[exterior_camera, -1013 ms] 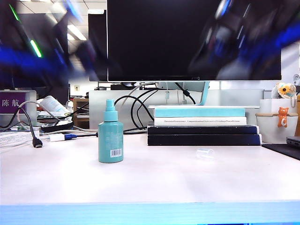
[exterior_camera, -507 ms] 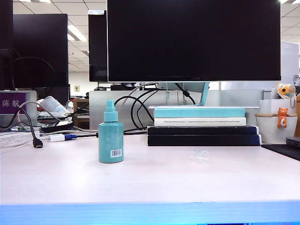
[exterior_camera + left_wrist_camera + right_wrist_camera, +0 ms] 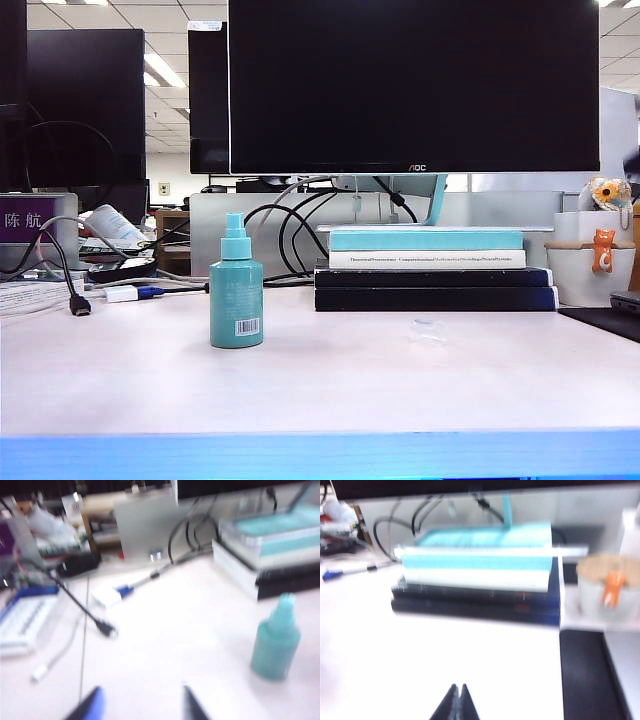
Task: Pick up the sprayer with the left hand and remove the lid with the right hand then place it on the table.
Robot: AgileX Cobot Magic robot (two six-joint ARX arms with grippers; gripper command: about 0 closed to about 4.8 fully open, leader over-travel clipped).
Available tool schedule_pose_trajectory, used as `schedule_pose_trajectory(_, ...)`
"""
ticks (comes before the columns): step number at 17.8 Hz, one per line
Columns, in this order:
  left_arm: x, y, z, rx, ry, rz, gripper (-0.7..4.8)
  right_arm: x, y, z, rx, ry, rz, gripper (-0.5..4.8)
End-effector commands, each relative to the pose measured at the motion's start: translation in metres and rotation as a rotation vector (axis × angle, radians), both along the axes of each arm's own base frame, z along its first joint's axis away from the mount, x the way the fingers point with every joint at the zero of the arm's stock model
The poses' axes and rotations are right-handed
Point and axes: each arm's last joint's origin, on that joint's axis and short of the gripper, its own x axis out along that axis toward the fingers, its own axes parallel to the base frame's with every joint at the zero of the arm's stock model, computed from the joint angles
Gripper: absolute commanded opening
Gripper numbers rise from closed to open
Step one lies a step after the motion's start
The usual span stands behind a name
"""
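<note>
my left gripper (image 3: 140,705), part open and empty, is well apart from the upright sprayer (image 3: 275,642); right gripper (image 3: 456,702) closed, empty.

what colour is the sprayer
Teal, with a white barcode label; sprayer shows best in the exterior view.

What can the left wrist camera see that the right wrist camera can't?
Only the left wrist view shows the sprayer standing upright on the table and the left gripper with its fingers apart, holding nothing.

Only the right wrist view shows the right gripper with its fingers pressed together and empty, a pale cup with an orange figure on it, and a black mat.

Both show the stack of books and the pale table. The clear lid does not show in either one.
</note>
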Motion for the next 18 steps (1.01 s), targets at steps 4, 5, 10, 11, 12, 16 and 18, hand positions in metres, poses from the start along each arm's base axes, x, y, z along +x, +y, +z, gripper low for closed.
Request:
schedule_pose_trajectory(4, 0.002, -0.002, -0.021, -0.092, -0.169, -0.058, 1.72, -0.003, -0.004, -0.017, -0.011, 0.025, -0.078, -0.06)
schedule_pose_trajectory(5, 0.000, -0.001, -0.023, -0.154, -0.239, -0.045, 1.46, -0.003, -0.004, -0.013, -0.004, -0.010, -0.103, -0.06)
schedule_pose_trajectory(10, -0.004, 0.000, -0.014, -0.120, -0.347, -0.055, 1.48, -0.003, -0.006, 0.004, 0.065, -0.179, -0.113, -0.06)
schedule_pose_trajectory(11, -0.004, 0.000, -0.016, -0.114, -0.329, -0.059, 1.47, -0.002, -0.006, -0.001, 0.048, -0.130, -0.114, -0.06)
schedule_pose_trajectory(12, -0.004, 0.000, -0.018, -0.107, -0.313, -0.059, 1.47, -0.002, -0.006, -0.006, 0.030, -0.080, -0.115, -0.06)
schedule_pose_trajectory(16, -0.003, 0.001, -0.019, -0.108, -0.304, -0.010, 1.48, -0.002, -0.007, -0.014, 0.001, -0.003, -0.139, 0.22)
schedule_pose_trajectory(18, -0.003, 0.001, -0.019, -0.105, -0.297, -0.010, 1.48, -0.002, -0.007, -0.015, -0.003, 0.008, -0.138, 0.22)
